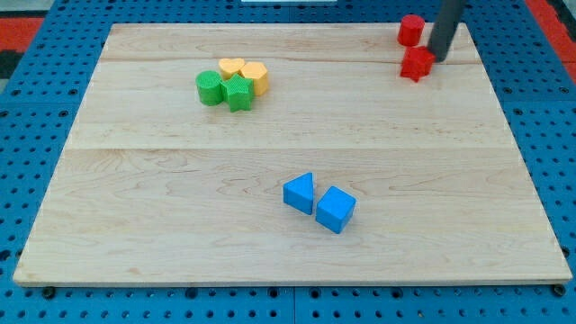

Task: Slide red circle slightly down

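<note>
The red circle (411, 30) stands near the board's top right edge. A red star-shaped block (417, 64) lies just below it. My tip (438, 56) is at the end of the dark rod that comes down from the view's top. It sits just right of both red blocks, close to the red star's upper right side and below-right of the red circle.
A cluster at the upper left holds a yellow heart (231, 67), a yellow hexagon (255, 76), a green circle (210, 88) and a green star (239, 93). A blue triangle (300, 193) and a blue cube (336, 209) lie at the lower middle. The wooden board (135, 207) rests on blue pegboard.
</note>
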Controlling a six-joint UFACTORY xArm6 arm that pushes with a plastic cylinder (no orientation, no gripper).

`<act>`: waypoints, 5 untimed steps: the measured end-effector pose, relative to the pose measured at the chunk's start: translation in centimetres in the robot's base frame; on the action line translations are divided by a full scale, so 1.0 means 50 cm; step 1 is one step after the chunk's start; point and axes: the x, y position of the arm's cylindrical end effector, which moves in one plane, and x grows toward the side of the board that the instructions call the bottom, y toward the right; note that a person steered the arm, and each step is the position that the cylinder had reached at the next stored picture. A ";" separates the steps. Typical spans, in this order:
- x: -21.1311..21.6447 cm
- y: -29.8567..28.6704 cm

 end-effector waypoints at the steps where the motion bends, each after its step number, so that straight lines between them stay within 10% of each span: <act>1: 0.039 -0.081; 3: 0.136 -0.064; 5: 0.039 0.241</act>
